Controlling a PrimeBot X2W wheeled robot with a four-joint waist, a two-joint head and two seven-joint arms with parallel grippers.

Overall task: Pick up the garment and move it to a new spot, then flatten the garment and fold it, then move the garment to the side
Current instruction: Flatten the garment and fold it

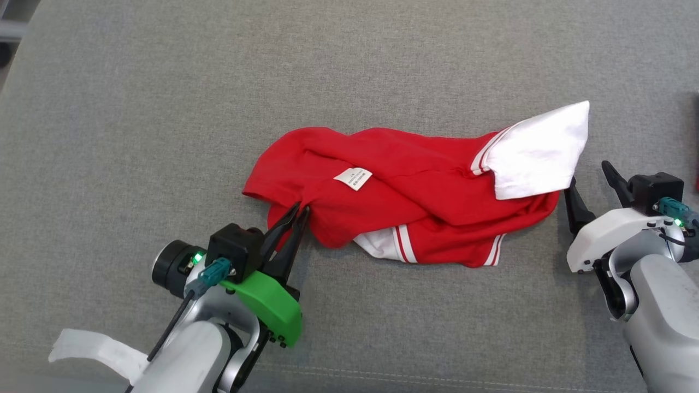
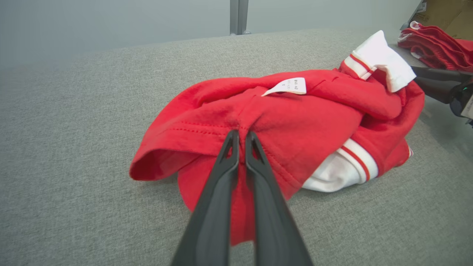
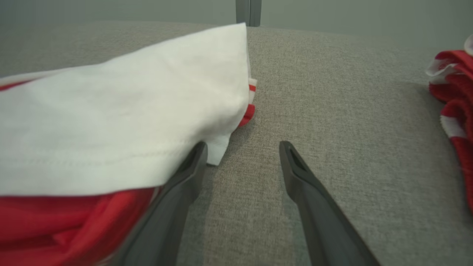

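Left end effector (image 1: 303, 208) pinched tight — right end effector (image 1: 588, 172) splayed wide.

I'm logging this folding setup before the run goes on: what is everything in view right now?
garment: one, red with a white sleeve and red-and-white striped trim, crumpled mid-surface
label: one, white, on the garment's red part
other clothes: one pile, red with white trim, off to the robot's right; number of pieces unclear
surface: one, grey fabric, under the garment
post: one, grey, upright beyond the surface's far edge
left gripper: one, dark fingers, shut on the garment's near left edge
right gripper: one, dark fingers, open, at the garment's right end beside the white sleeve
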